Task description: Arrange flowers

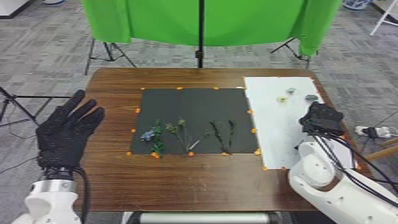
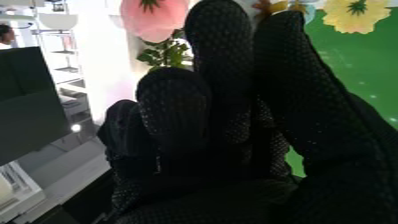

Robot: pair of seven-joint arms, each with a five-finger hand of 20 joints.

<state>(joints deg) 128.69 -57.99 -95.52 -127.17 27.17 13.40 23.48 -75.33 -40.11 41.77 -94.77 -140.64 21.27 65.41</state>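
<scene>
Currently, right hand over the white sheet at the table's right side, fingers closed. Right wrist view: pink flower past the fingertips, leaves near it; yellow flower beyond the thumb side. Whether any of these touches the glove, cannot tell.

Small pale items on the sheet, ahead of the right hand; identity uncertain.

Task flowers, head view: lying on the dark mat, well to the left of the right hand, along the mat's near part. Order from left: blue flower with green foliage beside it, then thin stems, then two darker stems nearest the white sheet.

Left hand: open, fingers straight and spread, at the table's left side. Flowers lie to its right, apart from it, between the two hands.

Surroundings: orange markers around the mat; brown table beneath; green cloth beyond the far edge.
</scene>
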